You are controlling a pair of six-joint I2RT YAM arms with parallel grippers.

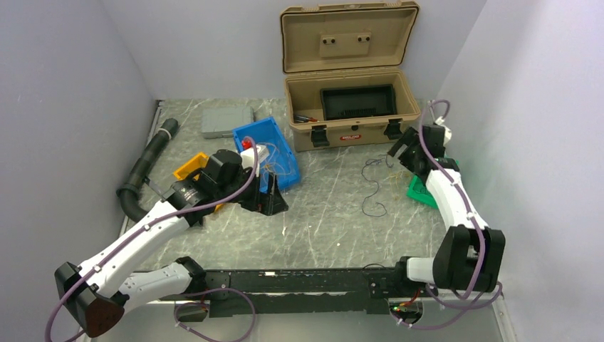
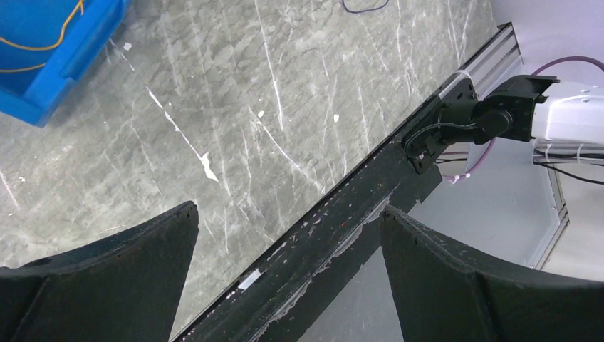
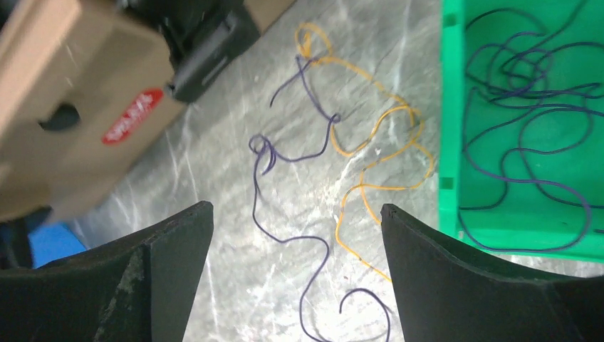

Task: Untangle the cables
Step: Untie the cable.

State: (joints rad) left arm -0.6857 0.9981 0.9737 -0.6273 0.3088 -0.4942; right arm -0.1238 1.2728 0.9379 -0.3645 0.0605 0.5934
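Note:
A thin purple cable (image 3: 285,178) and an orange cable (image 3: 384,142) lie crossed on the marble table, just left of the green bin (image 3: 449,128). Several more purple cables (image 3: 527,114) lie inside that bin. My right gripper (image 3: 295,209) hangs open above the two crossed strands, touching neither. From above, the same purple strand (image 1: 370,189) lies below my right gripper (image 1: 397,151). My left gripper (image 1: 269,203) is open and empty beside the blue bin (image 1: 242,132), which holds an orange cable (image 2: 43,46).
An open tan case (image 1: 349,107) stands at the back, close to my right gripper. A yellow bin (image 1: 189,167), a black corrugated hose (image 1: 146,167) and a grey box (image 1: 226,121) sit at the left. A black rail (image 1: 299,288) runs along the near edge.

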